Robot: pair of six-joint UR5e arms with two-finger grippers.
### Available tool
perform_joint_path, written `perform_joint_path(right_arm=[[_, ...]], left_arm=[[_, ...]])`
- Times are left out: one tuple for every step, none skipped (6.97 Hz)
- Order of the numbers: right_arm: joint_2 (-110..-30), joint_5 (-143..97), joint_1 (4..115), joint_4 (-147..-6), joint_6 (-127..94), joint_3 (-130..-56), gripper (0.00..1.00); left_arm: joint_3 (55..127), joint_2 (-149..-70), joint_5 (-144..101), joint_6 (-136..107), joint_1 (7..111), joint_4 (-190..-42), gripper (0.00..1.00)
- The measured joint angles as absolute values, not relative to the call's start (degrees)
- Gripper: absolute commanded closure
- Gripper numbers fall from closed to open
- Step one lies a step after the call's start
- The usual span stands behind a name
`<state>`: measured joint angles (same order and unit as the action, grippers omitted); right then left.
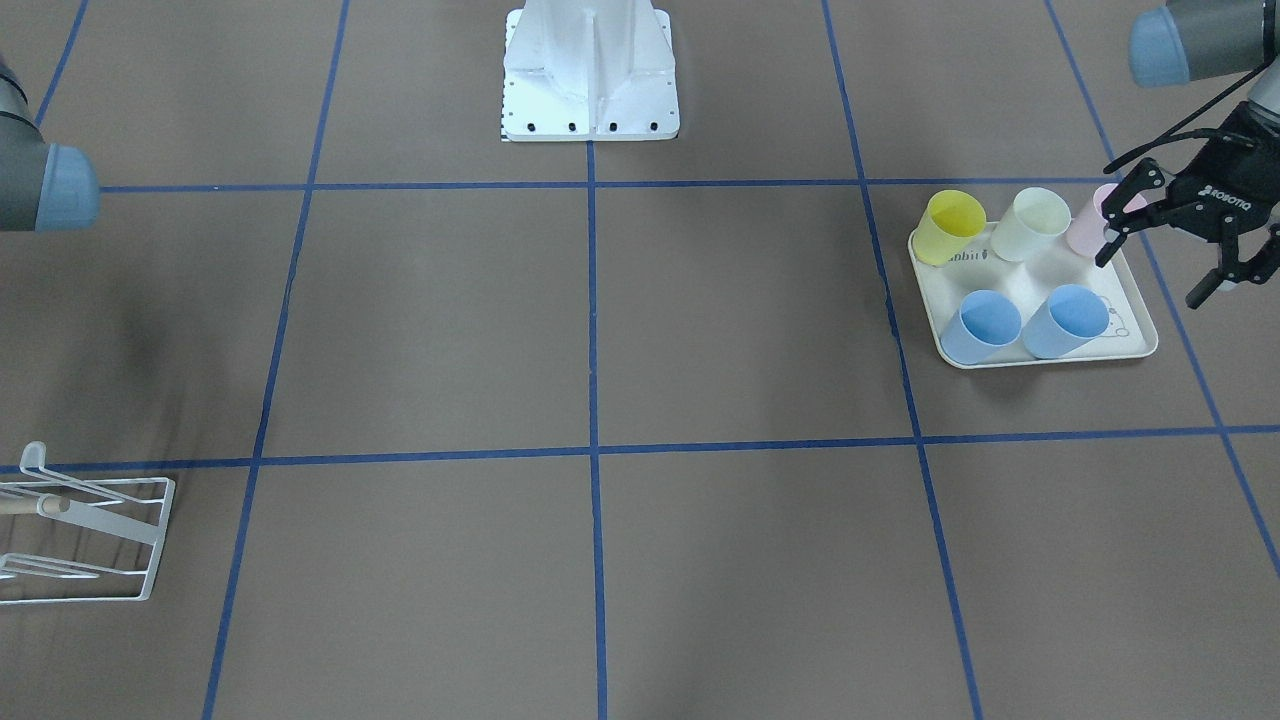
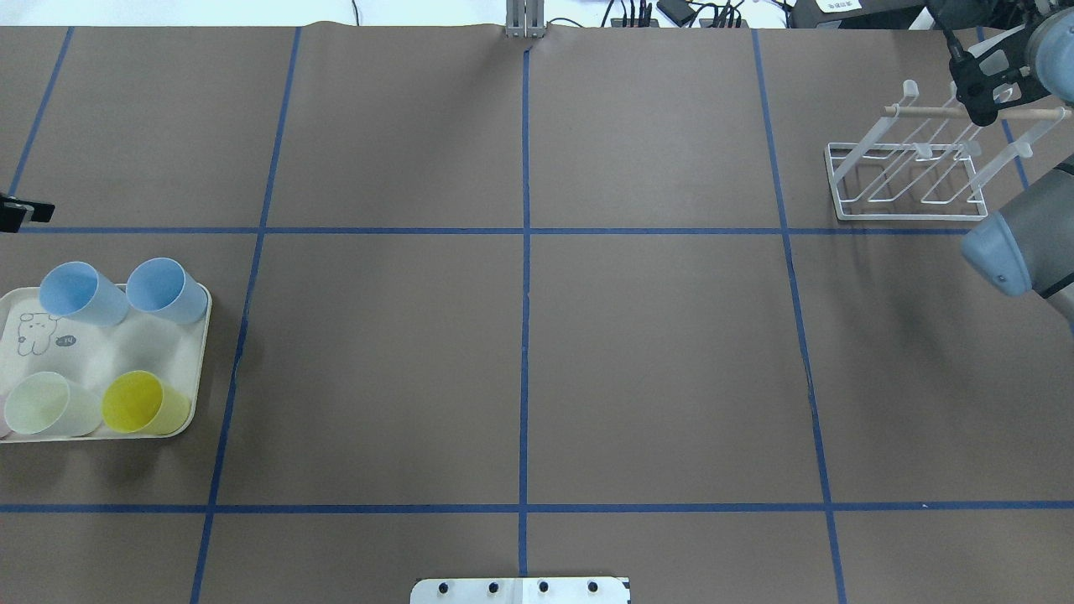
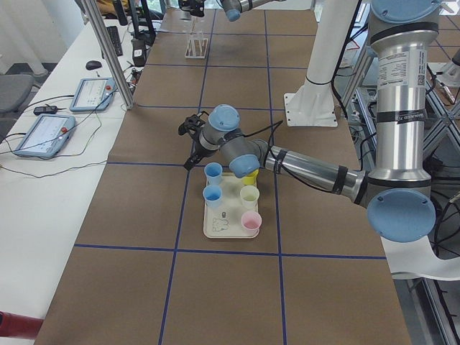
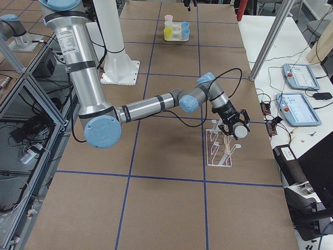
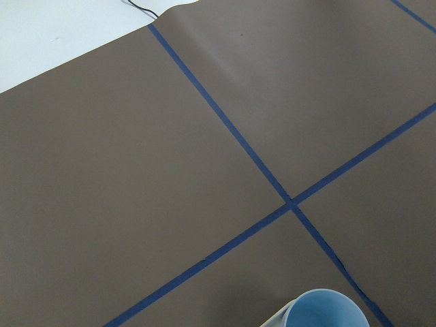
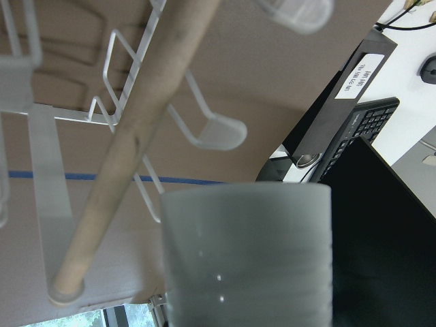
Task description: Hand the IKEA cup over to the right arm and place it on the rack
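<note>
Grey cup (image 6: 248,259) just beside rack dowel (image 6: 129,143)

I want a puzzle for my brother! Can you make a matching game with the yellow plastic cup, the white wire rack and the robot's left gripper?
Things:
1. yellow plastic cup
2. white wire rack with a wooden dowel
3. left gripper

Places or states:
A. open, holding nothing
B. right by the right gripper
C. on the cream rabbit tray

Pairs: 1-C, 2-B, 3-A
</note>
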<state>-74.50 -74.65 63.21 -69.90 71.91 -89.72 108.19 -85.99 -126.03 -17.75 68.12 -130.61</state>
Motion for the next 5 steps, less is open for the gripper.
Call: perform_joint_path(right_arm=[[-74.5, -74.0, 62.6, -69.9, 72.0, -89.2, 1.0], [-74.4, -73.3, 62.0, -69.9, 72.0, -88.9, 1.0], [-74.3, -72.8, 61.4, -69.9, 72.0, -88.5, 1.0], [-74.3, -72.1, 60.9, -69.9, 72.0, -88.0, 1.0], [-74.3, -71.1, 60.4, -69.9, 72.0, -87.5, 1.0]], left_arm=[[108.2, -86.0, -126.0, -17.8, 68.1, -130.6, 0.0], [108.2, -85.9, -126.0, -17.8, 68.1, -130.6, 0.0], [108.2, -85.9, -126.0, -17.8, 68.1, -130.6, 0.0], [108.2, -85.9, -126.0, -17.8, 68.1, -130.6, 0.0], [108.2, -85.9, -126.0, -17.8, 68.1, -130.6, 0.0]])
